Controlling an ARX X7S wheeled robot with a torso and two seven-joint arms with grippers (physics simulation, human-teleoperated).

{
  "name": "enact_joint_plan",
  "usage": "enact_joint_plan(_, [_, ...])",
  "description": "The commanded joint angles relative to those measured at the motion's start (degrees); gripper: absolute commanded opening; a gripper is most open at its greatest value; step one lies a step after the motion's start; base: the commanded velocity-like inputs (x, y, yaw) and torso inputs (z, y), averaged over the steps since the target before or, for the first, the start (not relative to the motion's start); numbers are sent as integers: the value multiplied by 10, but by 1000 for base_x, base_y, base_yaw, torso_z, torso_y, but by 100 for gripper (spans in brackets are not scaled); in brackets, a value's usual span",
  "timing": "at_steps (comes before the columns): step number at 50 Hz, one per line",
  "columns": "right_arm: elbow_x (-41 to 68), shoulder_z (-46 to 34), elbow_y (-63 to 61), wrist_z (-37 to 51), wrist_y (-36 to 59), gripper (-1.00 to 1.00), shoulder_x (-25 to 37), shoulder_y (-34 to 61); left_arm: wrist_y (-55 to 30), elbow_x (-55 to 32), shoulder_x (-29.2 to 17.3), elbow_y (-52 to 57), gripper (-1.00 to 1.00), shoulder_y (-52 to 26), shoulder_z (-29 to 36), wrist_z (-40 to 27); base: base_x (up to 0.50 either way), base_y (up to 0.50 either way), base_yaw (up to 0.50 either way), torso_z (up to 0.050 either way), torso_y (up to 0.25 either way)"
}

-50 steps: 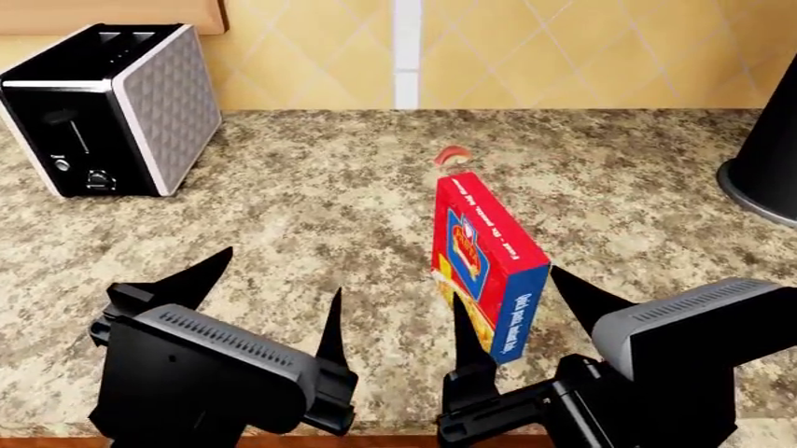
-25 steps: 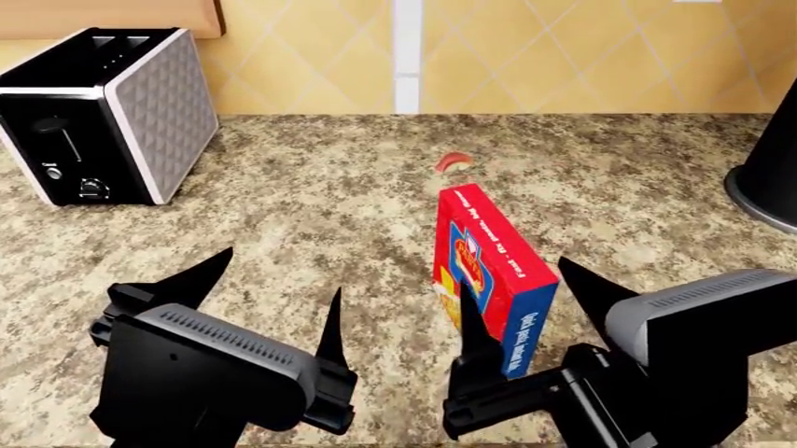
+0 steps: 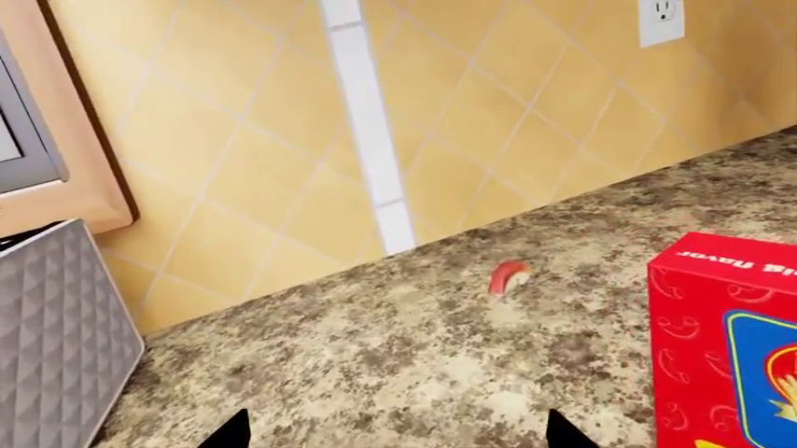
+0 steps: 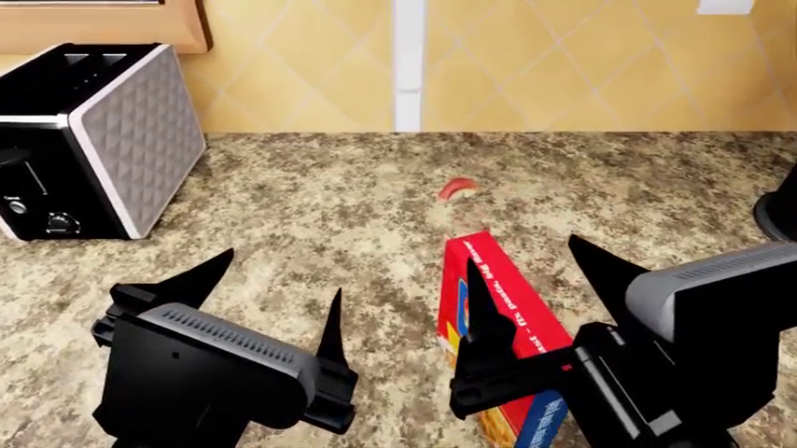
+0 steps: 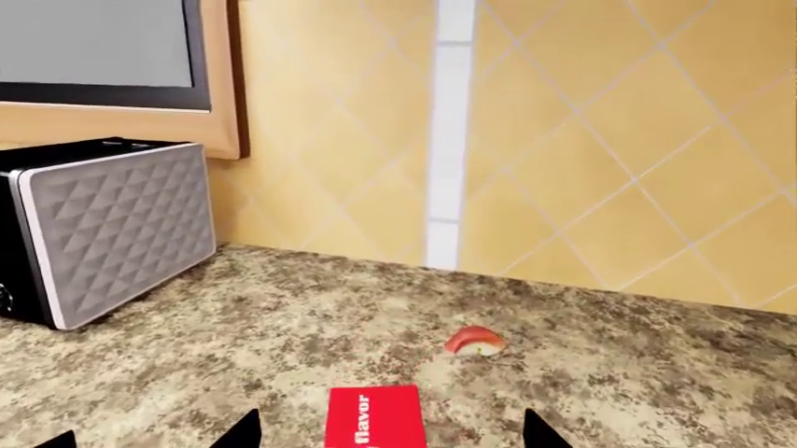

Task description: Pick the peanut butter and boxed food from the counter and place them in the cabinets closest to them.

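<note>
While the boxed food (image 4: 498, 317) stands upright on the speckled granite surface (image 4: 312, 215), the right gripper (image 4: 538, 294) sits around its near end, with 1 dark finger on each side of the box's narrow top. The fingers are spread wide, well clear of the cardboard on the outer side; whether the inner finger touches the red face cannot be told from the head view. Nothing is clamped. From the right wrist view the box's red top edge (image 5: 373, 418) lies between the 2 fingertips, roughly centred in the gap.

Off to the box's left, the left gripper (image 4: 280, 289) hangs over bare granite with its fingers also spread apart and holding nothing. In the left wrist view the box's red front (image 3: 729, 350) shows near the frame's edge, outside the span of that gripper's fingertips.

Beyond the box, toward the tiled wall (image 4: 548, 65), a tiny red-and-white piece (image 4: 457, 189) lies on the surface, apart from the box. A black toaster (image 4: 93, 140) with a grey quilted side stands at the far left of the surface, well apart from both grippers. A dark rounded object (image 4: 778, 210) is cut off at the head view's right edge. The peanut butter is not seen in any view.
</note>
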Motion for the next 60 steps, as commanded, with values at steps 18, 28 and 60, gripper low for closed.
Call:
enact_joint_plan(18, [99,-66,23,55,-125,100,47,-27,-2,-8,4,-4,100,-6,1,-2,0,0,0,0,0])
enact_joint_plan(28, [120,-74,14,59,-170,100,80,-32,0,-7,3,-4,100,-5,1,-1,0,0,0,0,0])
enact_joint_plan(60, [-74,-7,62,-120,-51,100,33,-189,-1,-9,5,4,100,-10,2,-8,0,0,0,0,0])
